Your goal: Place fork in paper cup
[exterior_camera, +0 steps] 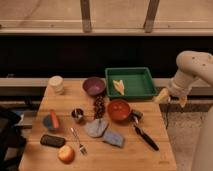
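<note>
The slim silver fork point(78, 140) lies on the wooden table point(150, 157) at the front left, between the apple point(65, 154) and a grey cloth. The cream paper cup point(56, 84) stands upright at the table's back left corner. My gripper point(171, 98) hangs off the table's right edge, level with the green tray, far from both the fork and the cup. Nothing shows between its fingers.
A purple bowl point(94, 85), green tray point(130, 82), red bowl point(119, 110), small metal cup point(77, 115), dark grapes point(99, 106), black-handled utensil point(144, 135), grey cloth point(96, 128), blue sponge point(113, 138), dark block point(52, 141) and an orange-blue item point(51, 120) crowd the table.
</note>
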Controlling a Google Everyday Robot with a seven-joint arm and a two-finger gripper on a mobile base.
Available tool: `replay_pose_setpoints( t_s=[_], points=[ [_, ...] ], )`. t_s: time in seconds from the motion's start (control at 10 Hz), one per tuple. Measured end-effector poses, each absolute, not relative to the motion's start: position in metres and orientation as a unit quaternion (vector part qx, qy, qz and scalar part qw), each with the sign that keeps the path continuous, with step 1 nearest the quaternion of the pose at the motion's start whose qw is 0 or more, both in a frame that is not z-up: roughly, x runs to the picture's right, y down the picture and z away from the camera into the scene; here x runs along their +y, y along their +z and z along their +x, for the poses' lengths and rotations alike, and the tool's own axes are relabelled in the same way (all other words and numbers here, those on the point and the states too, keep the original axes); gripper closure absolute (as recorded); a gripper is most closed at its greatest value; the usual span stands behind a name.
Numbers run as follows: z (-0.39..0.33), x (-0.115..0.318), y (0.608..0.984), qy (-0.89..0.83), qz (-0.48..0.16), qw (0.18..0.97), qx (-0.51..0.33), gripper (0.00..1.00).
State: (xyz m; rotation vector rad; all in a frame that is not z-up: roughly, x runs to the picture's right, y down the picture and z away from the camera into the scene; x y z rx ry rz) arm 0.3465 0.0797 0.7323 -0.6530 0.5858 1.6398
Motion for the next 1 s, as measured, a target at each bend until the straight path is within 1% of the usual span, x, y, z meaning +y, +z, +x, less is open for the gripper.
replay_pose_setpoints(
  t_s=[1.0],
  points=[
    [0.3467, 0.0802, 0.7316, 0.706, -0.284, 0.599, 0.249, 0.20]
  ],
)
